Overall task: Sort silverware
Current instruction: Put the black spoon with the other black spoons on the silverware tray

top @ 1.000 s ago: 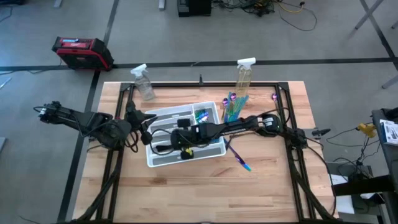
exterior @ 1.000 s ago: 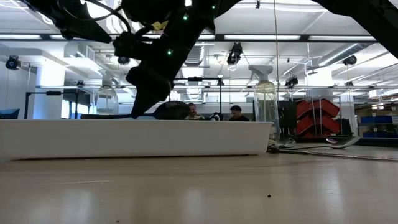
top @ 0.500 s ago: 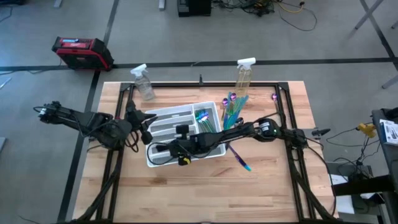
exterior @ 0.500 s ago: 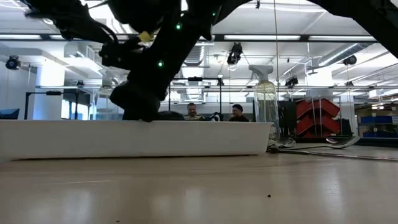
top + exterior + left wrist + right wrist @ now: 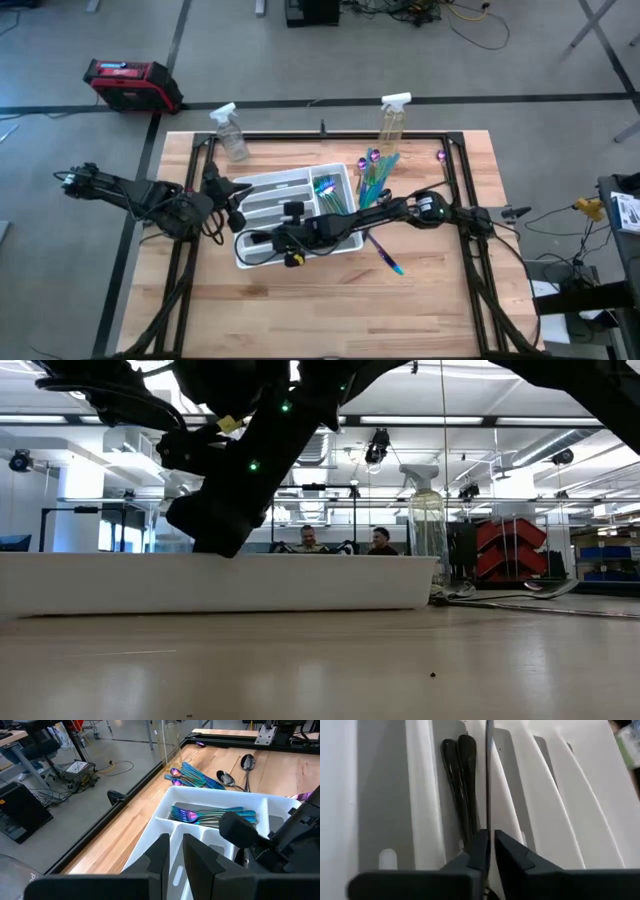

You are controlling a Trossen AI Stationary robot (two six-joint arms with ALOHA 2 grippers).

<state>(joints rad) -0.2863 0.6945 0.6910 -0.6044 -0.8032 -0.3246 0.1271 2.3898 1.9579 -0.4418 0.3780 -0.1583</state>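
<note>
- Over the white tray [image 5: 262, 185] at the middle of the wooden bench [image 5: 300, 300], the right pincer [image 5: 489, 851] hangs low above a near-side compartment, its arm reaching in from the right side of the bench.
- In the right wrist view its two fingers [image 5: 512, 855] stand almost together with a thin dark utensil [image 5: 489, 780] edge-on between them; the gap is so narrow that I cannot tell whether it is pinched or just let go (the blade fills the slit either way).
- Beside that utensil, two dark utensils [image 5: 461, 785] lie side by side in one slot of the tray.
- The left pincer [image 5: 172, 855] waits at the tray's left end, fingers a narrow slit apart and holding nothing.
- From the left wrist view, a bundle of iridescent forks [image 5: 210, 815] lies in a far compartment of the tray.
- On the bare bench past the tray, more silverware [image 5: 192, 774] lies in a loose pile, with two spoons [image 5: 235, 772] near it.
- One utensil [image 5: 385, 255] lies alone on the bench, just right of the tray.
- Two clear spray bottles [image 5: 392, 122] stand at the far edge of the bench.
</note>
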